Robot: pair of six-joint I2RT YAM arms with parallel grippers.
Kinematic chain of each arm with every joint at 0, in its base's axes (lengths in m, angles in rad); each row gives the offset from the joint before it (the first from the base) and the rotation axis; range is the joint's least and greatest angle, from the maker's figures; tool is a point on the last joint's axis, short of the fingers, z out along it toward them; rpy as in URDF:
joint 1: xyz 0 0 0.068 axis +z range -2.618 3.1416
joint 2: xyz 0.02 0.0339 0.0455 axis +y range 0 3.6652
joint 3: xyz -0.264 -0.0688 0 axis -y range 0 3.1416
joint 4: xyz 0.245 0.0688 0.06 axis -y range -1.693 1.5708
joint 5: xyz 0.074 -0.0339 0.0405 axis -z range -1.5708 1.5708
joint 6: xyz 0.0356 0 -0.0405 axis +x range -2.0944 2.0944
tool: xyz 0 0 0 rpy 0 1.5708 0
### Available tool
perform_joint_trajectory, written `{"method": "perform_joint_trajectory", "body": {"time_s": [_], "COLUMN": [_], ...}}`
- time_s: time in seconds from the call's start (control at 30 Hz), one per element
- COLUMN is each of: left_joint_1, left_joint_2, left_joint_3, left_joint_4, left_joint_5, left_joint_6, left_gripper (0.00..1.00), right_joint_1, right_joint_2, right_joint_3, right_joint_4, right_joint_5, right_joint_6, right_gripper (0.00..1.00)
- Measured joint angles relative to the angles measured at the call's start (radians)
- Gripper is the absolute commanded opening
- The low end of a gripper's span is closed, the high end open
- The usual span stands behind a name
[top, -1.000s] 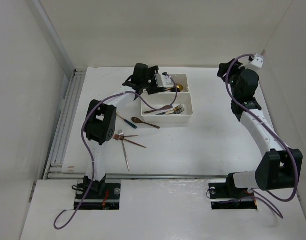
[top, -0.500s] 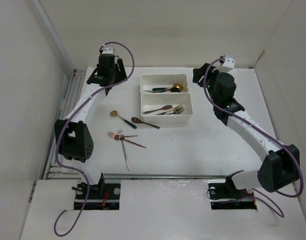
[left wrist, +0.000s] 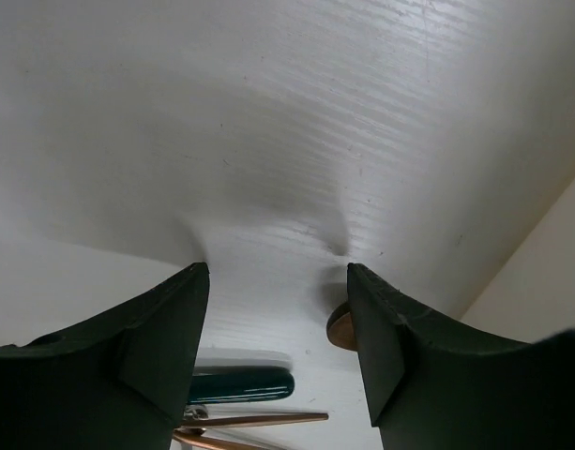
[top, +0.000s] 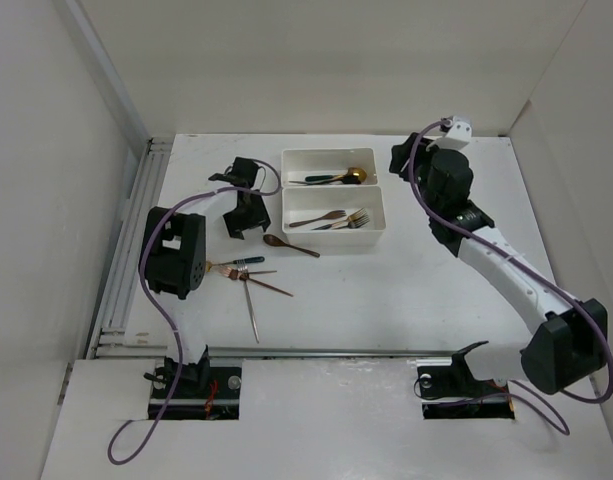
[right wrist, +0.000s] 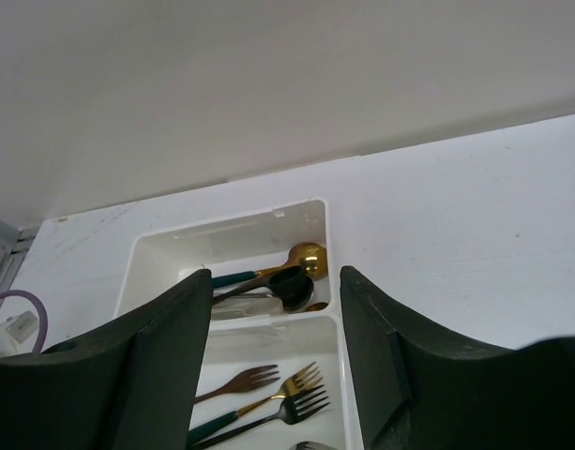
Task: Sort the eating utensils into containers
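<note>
Two white trays stand side by side at the table's far middle. The far tray [top: 289,158] [right wrist: 233,222] holds spoons, among them a gold one [right wrist: 307,255] and a black one [right wrist: 292,281]. The near tray [top: 331,241] [right wrist: 268,342] holds several forks [right wrist: 301,384]. On the table lie a copper spoon [top: 291,245] [left wrist: 340,329], a teal-handled spoon [top: 238,262] [left wrist: 240,384], a copper fork [top: 254,279] and a silver fork [top: 252,308]. My left gripper [top: 246,222] [left wrist: 276,269] is open and empty, low over the table just left of the near tray. My right gripper [top: 404,158] [right wrist: 276,274] is open and empty, raised right of the trays.
A metal rail [top: 126,250] runs along the table's left edge beside a white wall. My left arm's elbow [top: 174,255] hangs over the table just left of the loose utensils. Bare table lies right of the trays, under my right arm.
My left arm swung from the far-left corner down to the table beside the near tray. The teal-handled spoon now lies nearer, by the forks. My right arm shifted slightly.
</note>
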Motion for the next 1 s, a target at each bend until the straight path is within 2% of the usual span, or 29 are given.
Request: {"method": "perform_joint_trajectory", "body": {"time_s": [0.4, 0.77, 1.0], "left_joint_1": [-0.003, 0.033, 0.098], "left_joint_2": [-0.009, -0.159, -0.177], "left_joint_3": [-0.009, 0.041, -0.108], "left_joint_4": [-0.041, -0.159, -0.206], "left_joint_5": [0.009, 0.012, 0.092], "left_joint_6": [-0.001, 0.098, 0.159], "left_gripper": [0.59, 0.63, 0.64], "right_joint_1": [0.001, 0.061, 0.116], "right_joint_2": [-0.13, -0.285, -0.286], "right_joint_3": [-0.066, -0.156, -0.174], "right_joint_4": [-0.072, -0.122, -0.147], "right_joint_5": [0.047, 0.111, 0.148], "right_joint_6": [-0.017, -0.02, -0.02], "right_gripper": [0.62, 0.62, 0.63]}}
